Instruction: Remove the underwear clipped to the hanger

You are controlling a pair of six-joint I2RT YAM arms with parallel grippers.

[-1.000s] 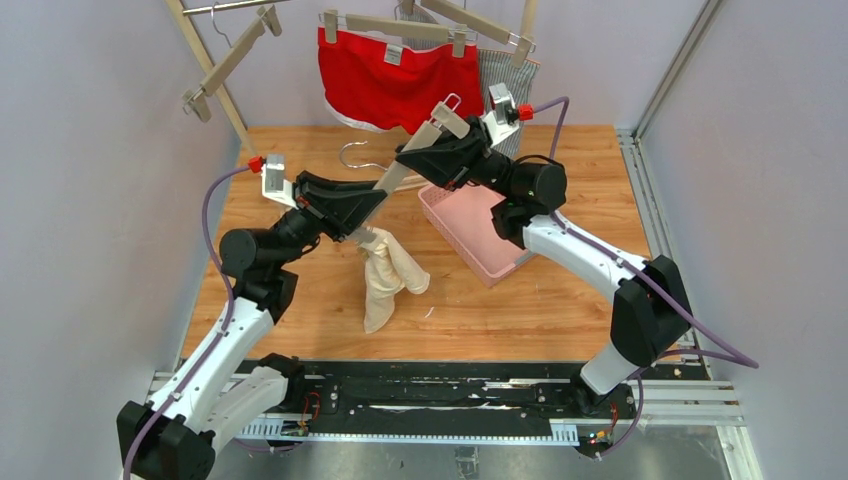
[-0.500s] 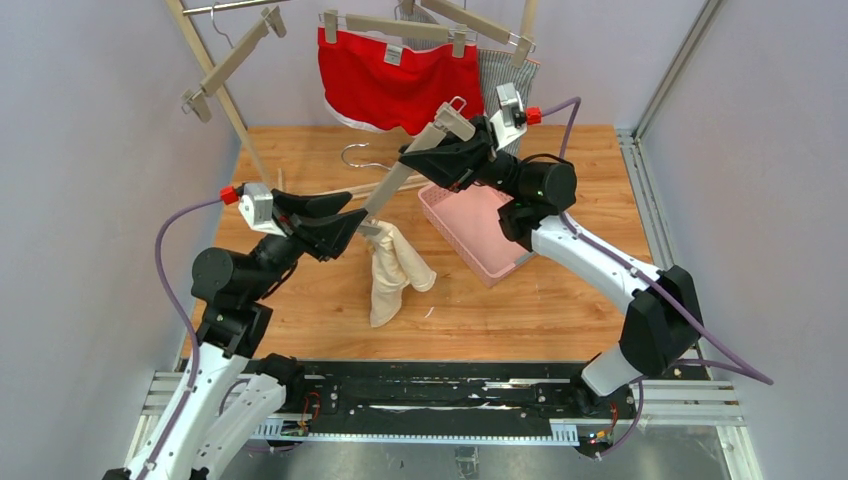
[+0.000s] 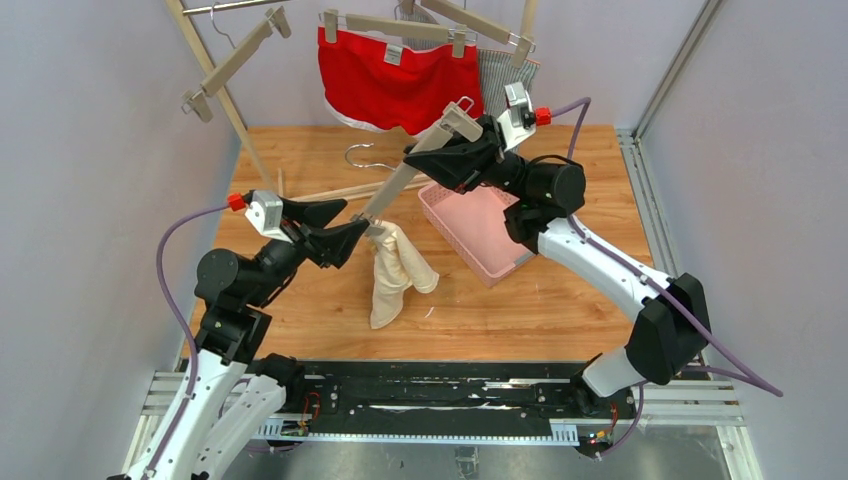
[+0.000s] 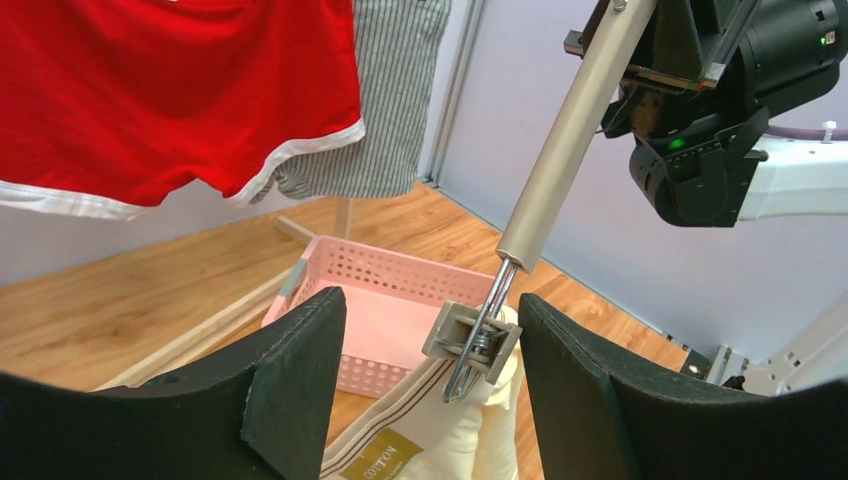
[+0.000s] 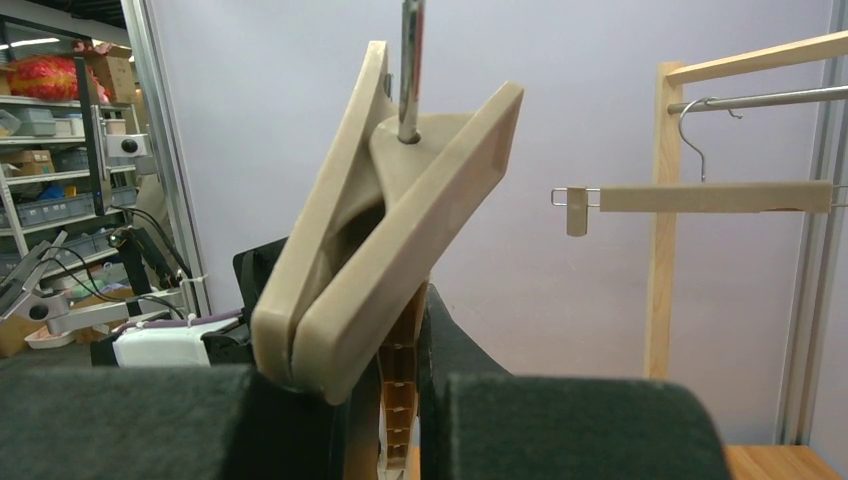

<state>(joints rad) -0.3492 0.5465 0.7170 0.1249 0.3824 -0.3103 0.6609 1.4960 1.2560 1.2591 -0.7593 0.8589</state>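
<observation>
My right gripper point(image 3: 420, 155) is shut on a beige hanger point(image 3: 415, 160), holding it slanted over the table; in the right wrist view the hanger point(image 5: 390, 260) fills the space between the fingers. The cream underwear point(image 3: 393, 275) with a tan label hangs from the hanger's lower clip point(image 3: 374, 226). My left gripper point(image 3: 352, 216) is open just left of that clip. In the left wrist view the clip point(image 4: 472, 338) sits between the two fingers point(image 4: 290, 385), nearer the right one, above the cream underwear point(image 4: 440, 440). Red underwear point(image 3: 395, 85) and striped underwear point(image 3: 505, 85) hang clipped at the back.
A pink basket point(image 3: 475, 232) lies tilted under the right arm. A loose hanger point(image 3: 362, 158) and wooden sticks point(image 3: 330, 190) lie on the table behind the left gripper. An empty hanger point(image 3: 232, 58) hangs on the wooden rack point(image 3: 215, 75) at the back left.
My left gripper has opened and drawn back to the left from the lower clip. The cream underwear still hangs from it. The right gripper has lifted the hanger slightly.
</observation>
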